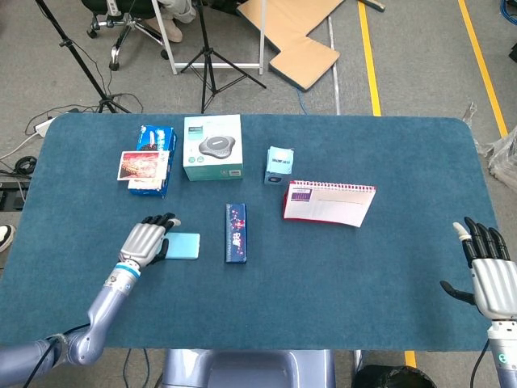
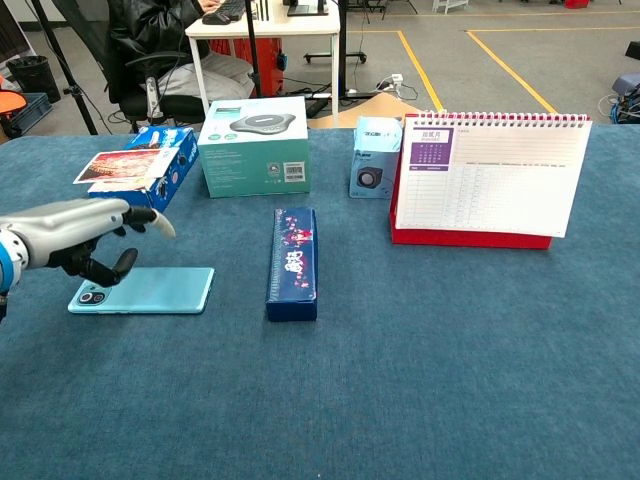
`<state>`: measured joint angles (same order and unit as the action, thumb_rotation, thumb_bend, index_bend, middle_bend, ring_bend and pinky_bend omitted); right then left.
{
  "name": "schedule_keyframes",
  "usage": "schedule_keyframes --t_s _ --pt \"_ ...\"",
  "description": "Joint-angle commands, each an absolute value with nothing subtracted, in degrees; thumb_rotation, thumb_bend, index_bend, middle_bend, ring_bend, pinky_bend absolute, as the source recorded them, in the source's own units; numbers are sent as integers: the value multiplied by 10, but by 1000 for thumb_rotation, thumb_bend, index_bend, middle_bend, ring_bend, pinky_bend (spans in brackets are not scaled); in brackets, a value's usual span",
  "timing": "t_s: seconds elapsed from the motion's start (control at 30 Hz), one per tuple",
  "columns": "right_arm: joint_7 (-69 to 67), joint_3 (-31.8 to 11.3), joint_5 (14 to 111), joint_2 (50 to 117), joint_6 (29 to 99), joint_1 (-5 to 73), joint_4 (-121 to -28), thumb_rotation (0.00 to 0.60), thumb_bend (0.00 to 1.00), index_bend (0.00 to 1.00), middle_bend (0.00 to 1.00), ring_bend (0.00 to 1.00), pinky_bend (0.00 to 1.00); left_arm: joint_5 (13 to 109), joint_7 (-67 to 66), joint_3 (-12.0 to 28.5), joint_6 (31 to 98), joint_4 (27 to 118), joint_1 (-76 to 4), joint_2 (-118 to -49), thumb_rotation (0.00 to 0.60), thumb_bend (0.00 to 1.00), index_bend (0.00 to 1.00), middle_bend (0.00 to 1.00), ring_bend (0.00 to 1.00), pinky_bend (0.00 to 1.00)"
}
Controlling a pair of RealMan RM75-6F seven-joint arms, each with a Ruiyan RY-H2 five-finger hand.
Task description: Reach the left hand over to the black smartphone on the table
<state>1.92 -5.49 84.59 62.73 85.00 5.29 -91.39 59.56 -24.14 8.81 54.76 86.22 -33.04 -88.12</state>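
Smartphone (image 2: 142, 290) back up, left robot hand (image 2: 82, 235) just above.

A: Table (image 2: 450, 380) top is a teal-blue cloth, matt, short nap, looks like felt or carpet.

B: Smartphone (image 2: 145, 290)?

A: Lying with its pale turquoise back up, smooth, soft satin sheen, camera ring at one end.

B: Hands?

A: Left hand (image 2: 75, 235): brushed silver metal-look shell on the back, black matt plastic fingers (image 2: 110, 270) underneath. Right hand (image 1: 489, 271): same silver shell with black fingers.

B: Boxes?

A: All printed cardboard. Long dark blue box (image 2: 292, 262) is slightly glossy; speaker box (image 2: 255, 145) is matt white and green. Desk calendar (image 2: 485, 180) is matt paper on a metal wire spiral, with a red card base.
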Motion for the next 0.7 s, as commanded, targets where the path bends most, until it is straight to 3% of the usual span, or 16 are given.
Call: schedule_keyframes --t_s 0.03,0.07,0.17,0.33,0.43,0.7 --pt "14 -55 848 625 853 52 -916 600 0 54 0 0 0 698 -156 81 628 862 -297 -853 600 660 125 15 21 58" --pt "13 -55 849 624 853 52 -917 600 0 55 0 0 0 714 -141 77 640 865 -291 -843 600 628 97 7 9 38" --pt "11 -54 853 623 857 51 -919 600 0 55 0 0 0 751 -114 65 669 878 -274 -812 600 404 3 0 0 0" --pt "10 -53 860 620 864 49 -926 600 0 55 0 0 0 793 -87 36 737 908 -224 -752 600 90 0 0 0 0" --pt "11 -52 864 619 868 48 -928 600 0 55 0 0 0 803 -87 17 767 923 -193 -722 600 46 0 0 0 0" --pt "13 -52 866 618 871 46 -931 600 0 54 0 0 0 806 -90 2 785 964 -164 -669 600 39 0 0 0 0"
